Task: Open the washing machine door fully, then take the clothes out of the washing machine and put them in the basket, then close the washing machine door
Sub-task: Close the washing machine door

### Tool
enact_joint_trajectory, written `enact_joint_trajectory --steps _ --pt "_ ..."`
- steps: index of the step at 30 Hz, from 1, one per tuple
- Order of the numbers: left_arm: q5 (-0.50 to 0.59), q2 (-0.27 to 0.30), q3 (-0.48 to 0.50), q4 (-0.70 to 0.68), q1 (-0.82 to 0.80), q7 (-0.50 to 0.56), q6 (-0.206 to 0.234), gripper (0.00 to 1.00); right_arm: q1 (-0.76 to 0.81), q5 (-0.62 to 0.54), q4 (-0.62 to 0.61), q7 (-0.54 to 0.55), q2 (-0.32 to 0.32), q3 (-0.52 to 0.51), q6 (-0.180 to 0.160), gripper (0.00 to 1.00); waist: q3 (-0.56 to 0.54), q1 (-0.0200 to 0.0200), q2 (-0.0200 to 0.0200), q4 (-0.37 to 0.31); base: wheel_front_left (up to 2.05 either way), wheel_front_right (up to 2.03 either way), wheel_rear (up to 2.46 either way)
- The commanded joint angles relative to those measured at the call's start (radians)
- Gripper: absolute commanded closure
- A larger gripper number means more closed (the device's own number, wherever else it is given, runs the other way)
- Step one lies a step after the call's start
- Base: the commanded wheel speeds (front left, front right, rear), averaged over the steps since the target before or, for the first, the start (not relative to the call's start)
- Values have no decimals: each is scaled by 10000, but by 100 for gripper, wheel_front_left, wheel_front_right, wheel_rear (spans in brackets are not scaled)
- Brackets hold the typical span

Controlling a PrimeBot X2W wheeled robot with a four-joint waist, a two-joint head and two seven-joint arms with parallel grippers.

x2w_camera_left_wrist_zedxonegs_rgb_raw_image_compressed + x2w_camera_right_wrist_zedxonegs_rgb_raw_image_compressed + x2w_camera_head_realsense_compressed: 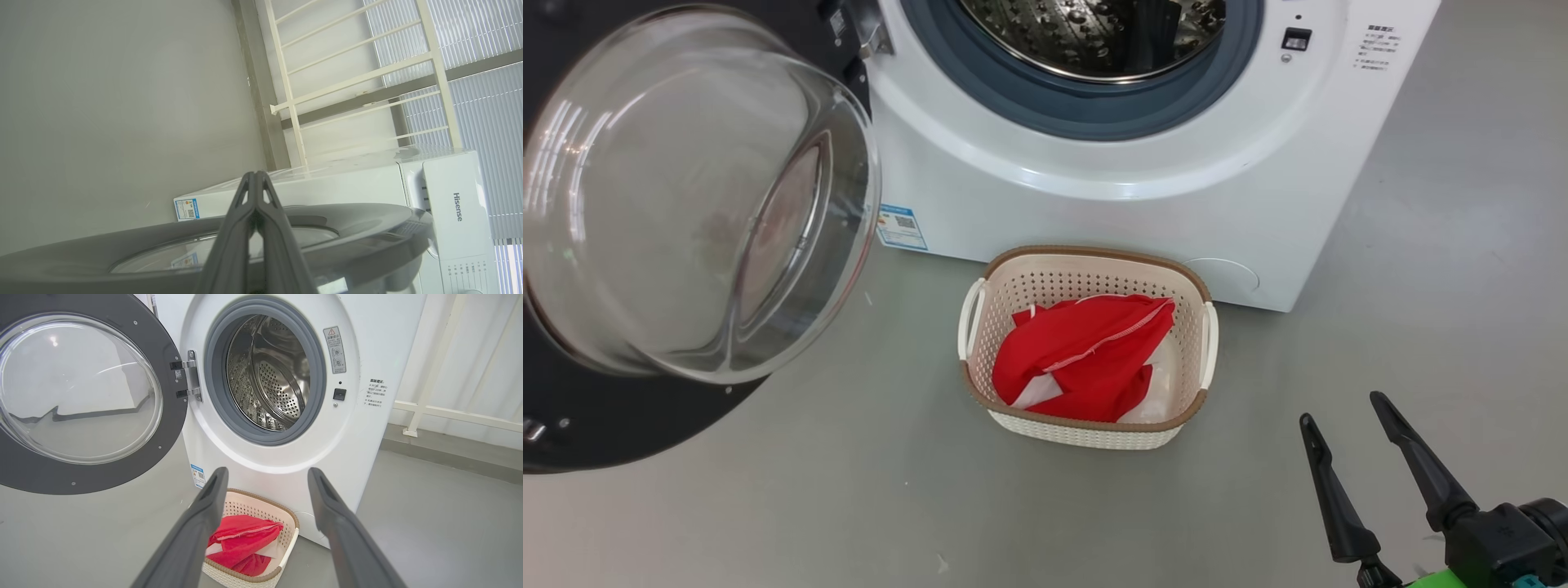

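Observation:
The white washing machine stands with its drum bare of fabric. The washing machine door is swung wide open to the left, its glass bowl facing me. Red clothes lie in the cream basket on the floor right before the machine. My right gripper is open and holds nothing, low at the right, apart from the basket. My left gripper is shut and holds nothing, lying over the door's dark outer rim; contact cannot be told.
Grey floor spreads around the basket and to the machine's right. A white railing with blinds behind it runs beyond the machine on a low kerb. A blue label sits at the machine's lower left corner.

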Motion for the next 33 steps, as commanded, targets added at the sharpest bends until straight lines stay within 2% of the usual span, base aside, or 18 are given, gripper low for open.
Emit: enact_joint_trajectory --steps 1,8,17,23,33 --pt "-105 465 61 -176 -146 225 -141 100 -399 24 -284 -95 -141 178 48 0 11 0 0 66 0 0 0" --pt "-258 350 -26 -240 32 804 -367 100 -434 31 -208 -149 -141 152 48 0 22 0 0 291 0 0 0" --pt "-618 103 -192 -750 624 2137 -727 100 -486 132 -45 -278 -141 178 48 0 -79 0 0 355 0 0 0" --pt "-716 -91 -262 -1409 1063 2509 -804 100 -430 236 24 -390 -141 141 48 0 -130 0 0 389 0 0 0" --pt "-990 -576 -233 -2896 1945 2948 -697 100 -387 402 235 -587 -141 140 48 0 -262 0 0 496 0 0 0"
